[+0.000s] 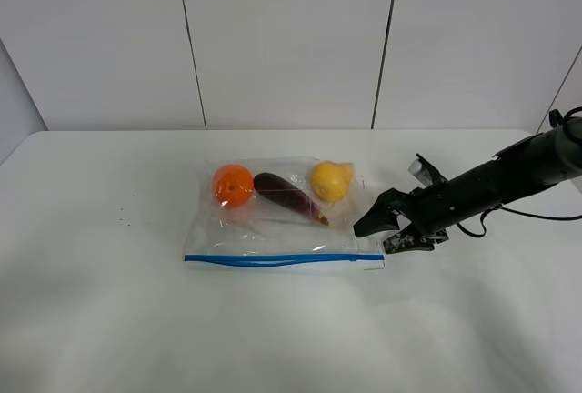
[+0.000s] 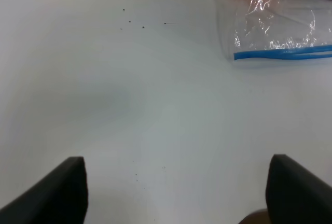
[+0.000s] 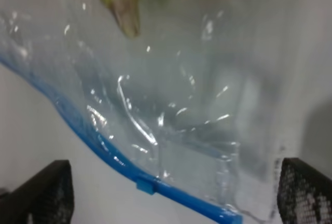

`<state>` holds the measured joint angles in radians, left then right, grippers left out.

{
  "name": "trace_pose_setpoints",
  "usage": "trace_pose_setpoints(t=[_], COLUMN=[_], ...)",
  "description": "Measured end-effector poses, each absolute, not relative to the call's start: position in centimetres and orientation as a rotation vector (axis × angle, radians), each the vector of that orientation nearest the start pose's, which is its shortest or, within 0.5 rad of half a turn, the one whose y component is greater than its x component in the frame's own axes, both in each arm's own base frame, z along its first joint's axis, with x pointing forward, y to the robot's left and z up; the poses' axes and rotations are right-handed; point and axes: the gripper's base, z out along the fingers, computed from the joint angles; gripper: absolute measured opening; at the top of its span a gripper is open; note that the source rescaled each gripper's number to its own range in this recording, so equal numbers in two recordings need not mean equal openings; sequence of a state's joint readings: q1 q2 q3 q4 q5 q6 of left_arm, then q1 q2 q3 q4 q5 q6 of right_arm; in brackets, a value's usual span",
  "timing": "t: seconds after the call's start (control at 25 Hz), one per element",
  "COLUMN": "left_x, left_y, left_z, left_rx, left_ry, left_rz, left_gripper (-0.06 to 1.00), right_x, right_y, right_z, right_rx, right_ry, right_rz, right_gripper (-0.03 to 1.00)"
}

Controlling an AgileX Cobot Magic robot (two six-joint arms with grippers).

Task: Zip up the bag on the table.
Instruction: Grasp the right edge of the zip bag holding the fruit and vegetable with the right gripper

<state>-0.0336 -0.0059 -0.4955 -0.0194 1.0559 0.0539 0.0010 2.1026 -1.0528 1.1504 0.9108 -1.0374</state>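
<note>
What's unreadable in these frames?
Left gripper: outside the exterior view; left wrist frame edge cuts it to two tips.
Zipper: sealed or open, too fine in every view.
Greenish tip: blurred, cut by right wrist frame edge; pear or eggplant stem, cannot tell.

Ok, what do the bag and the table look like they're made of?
The bag looks like thin clear plastic film, glossy, judging by its crinkles and glints. Its zipper strip seems stiffer blue plastic. The table is a smooth matte white surface with no glare; laminate or painted board, I cannot tell.
</note>
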Motion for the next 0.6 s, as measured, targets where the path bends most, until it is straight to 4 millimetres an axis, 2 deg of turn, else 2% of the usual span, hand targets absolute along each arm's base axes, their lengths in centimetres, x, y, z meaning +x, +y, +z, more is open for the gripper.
trace_pose_setpoints(t=[0.12,0.4,0.48,0.6], left_x=[-0.5,-0.5,-0.5,-0.5], left_y=[-0.1,-0.1,-0.1,-0.1], left_z=[27.6,27.6,27.6,27.6], left_rx=[0.090,0.090,0.090,0.090], left_ry=[2.036,2.036,2.036,2.036], left_rz=[-0.010,-0.010,-0.010,-0.010], left_gripper=[1.00,1.00,1.00,1.00], right_x=[34.5,34.7,34.6,34.6], right_y=[6.9,7.1,7.1,7.2], right_z=[8.4,7.8,7.4,7.3], right_rx=[-0.213,-0.188,-0.186,-0.196], right_ry=[2.724,2.696,2.699,2.699], right_rz=[1.235,1.270,1.294,1.296], right_gripper=[0.94,0.94,0.89,0.71])
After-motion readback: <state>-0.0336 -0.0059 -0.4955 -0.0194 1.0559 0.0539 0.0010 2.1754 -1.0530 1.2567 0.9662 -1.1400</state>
